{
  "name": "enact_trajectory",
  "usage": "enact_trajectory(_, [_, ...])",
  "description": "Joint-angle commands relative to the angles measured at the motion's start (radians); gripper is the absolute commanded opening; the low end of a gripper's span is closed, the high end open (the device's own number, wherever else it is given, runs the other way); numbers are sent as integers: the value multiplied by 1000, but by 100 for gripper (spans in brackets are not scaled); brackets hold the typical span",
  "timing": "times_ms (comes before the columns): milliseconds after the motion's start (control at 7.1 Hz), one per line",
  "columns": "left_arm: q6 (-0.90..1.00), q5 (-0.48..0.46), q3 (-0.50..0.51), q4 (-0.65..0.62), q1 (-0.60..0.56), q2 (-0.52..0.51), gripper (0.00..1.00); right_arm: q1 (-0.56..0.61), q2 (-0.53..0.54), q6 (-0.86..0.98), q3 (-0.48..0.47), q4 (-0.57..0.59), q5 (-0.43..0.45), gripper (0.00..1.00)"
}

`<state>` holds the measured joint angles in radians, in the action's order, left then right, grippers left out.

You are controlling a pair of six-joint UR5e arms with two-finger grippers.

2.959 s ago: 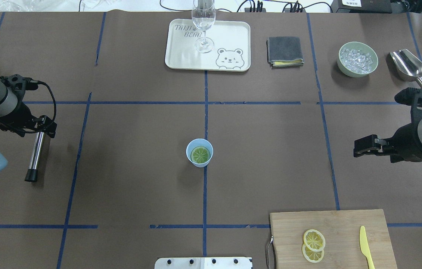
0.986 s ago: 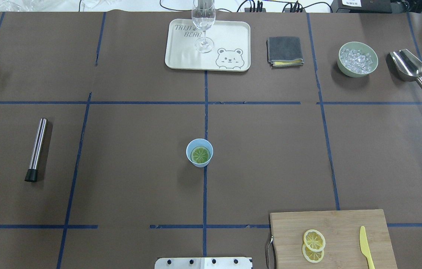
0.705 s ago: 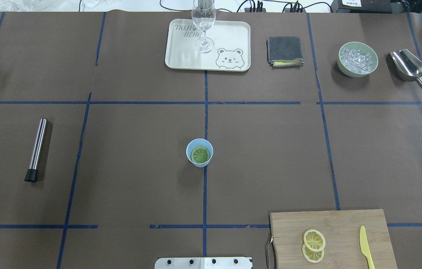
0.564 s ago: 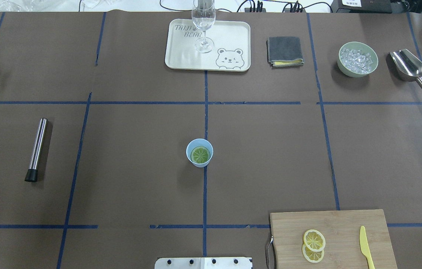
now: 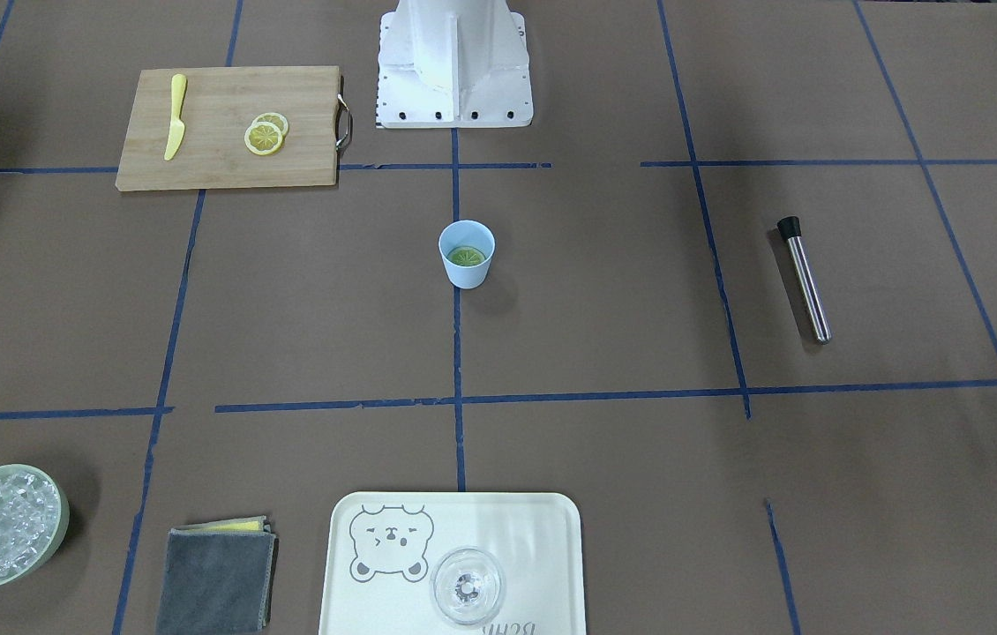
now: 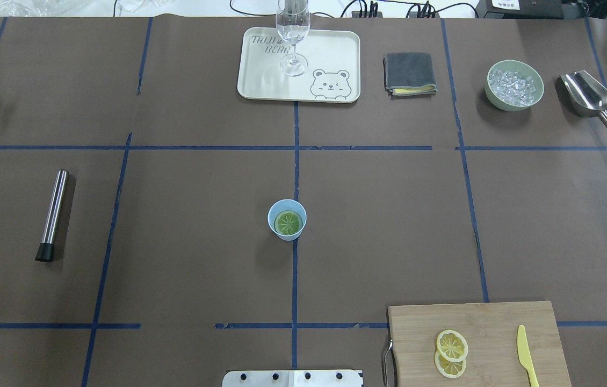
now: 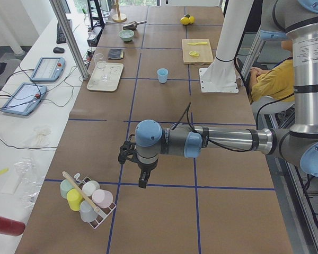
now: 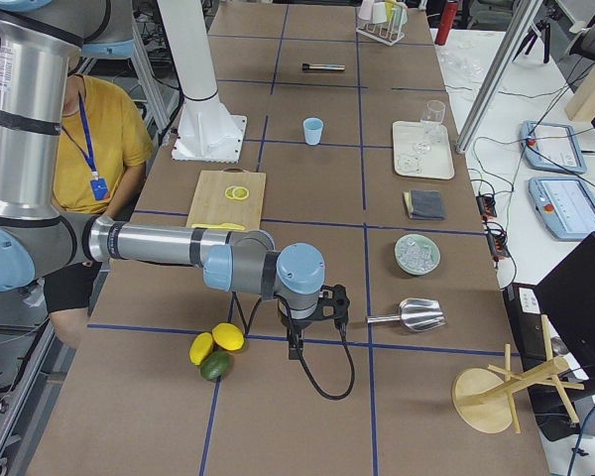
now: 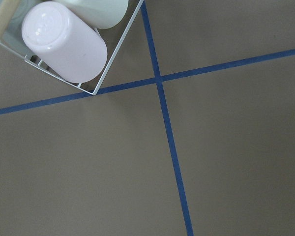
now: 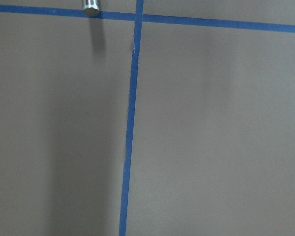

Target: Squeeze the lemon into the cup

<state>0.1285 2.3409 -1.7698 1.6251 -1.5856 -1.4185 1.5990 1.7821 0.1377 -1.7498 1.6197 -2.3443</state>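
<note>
The light-blue cup stands upright at the table's middle, and also shows in the front view. A greenish round slice with a spoked pattern lies flat inside it. Two yellow lemon slices overlap on the wooden cutting board. My left gripper shows only in the left side view, far from the cup near a cup rack. My right gripper shows only in the right side view, past the board. Both are open.
A metal muddler lies at the left. A tray with a clear glass, a grey cloth, a bowl of ice and a metal scoop line the far edge. A yellow knife lies on the board.
Three seconds ago both arms reached into the overhead view from its left and right edges; they have since withdrawn out of it. The cup, slices and other items have not moved.
</note>
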Motion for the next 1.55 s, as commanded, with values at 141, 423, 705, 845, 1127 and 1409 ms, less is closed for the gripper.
enact_trajectory(141, [7, 5, 26, -5, 9, -17, 100, -1, 0, -6, 3, -6, 2, 100])
enact_trajectory(423, [6, 5, 32, -99, 9, -17, 100, 1, 5, -6, -2, -1, -9, 100])
enact_trajectory(705, [8, 3, 32, -120, 9, -5, 100, 1, 5, -7, -10, 3, -9, 100])
enact_trajectory(845, [8, 5, 24, -128, 9, -5, 100, 1, 3, -12, -7, 5, -3, 100])
enact_trajectory(1127, [8, 5, 26, -129, 9, -2, 100, 1, 3, -12, -3, 23, 2, 100])
enact_trajectory(1409, [7, 3, 30, -134, 9, -2, 100, 1, 11, -12, -7, 23, -1, 100])
